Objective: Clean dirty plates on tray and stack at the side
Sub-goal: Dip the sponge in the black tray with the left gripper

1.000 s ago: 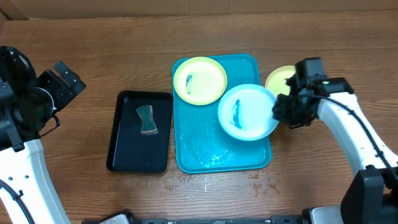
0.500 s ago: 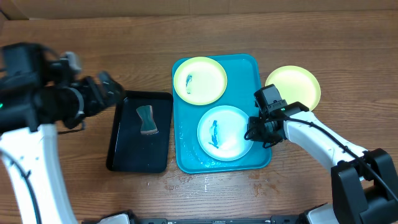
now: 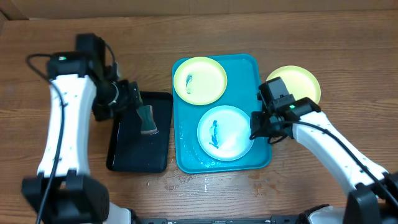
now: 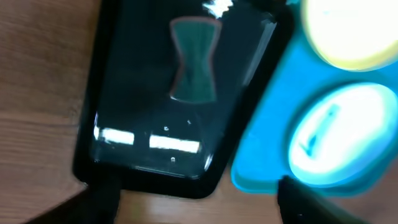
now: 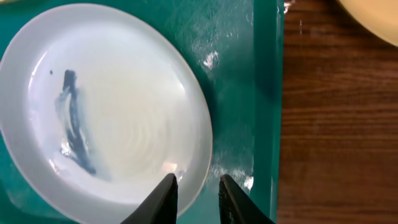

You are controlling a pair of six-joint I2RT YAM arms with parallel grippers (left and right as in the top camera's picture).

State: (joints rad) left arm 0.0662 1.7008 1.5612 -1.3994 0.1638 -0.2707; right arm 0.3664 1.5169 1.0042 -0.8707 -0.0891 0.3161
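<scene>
Three plates: we see yellow-green plate [image 3: 199, 80] and light-blue plate [image 3: 225, 132], both blue-smeared, on the turquoise tray [image 3: 186, 154]; third plate [image 3: 300, 84] beside it.
Right claw [image 5: 194, 196]: narrowly parted at light-blue rim, empty.
Left claw [image 4: 199, 204]: wide apart, empty.

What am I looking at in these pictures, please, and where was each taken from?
A robot's left arm and right arm stand at a wooden table, each ending in a two-finger gripper. One picture comes from a camera above; the other two from cameras on the wrists, looking past their own fingers. On the table lie a black tray with a sponge, and a blue tray holding a green-rimmed plate and a blue-rimmed plate, both smeared blue. A third plate lies beside the blue tray. The left gripper hovers open near the sponge; the right gripper stands at the blue-rimmed plate's edge, jaws slightly apart. Nothing seems held.
</scene>
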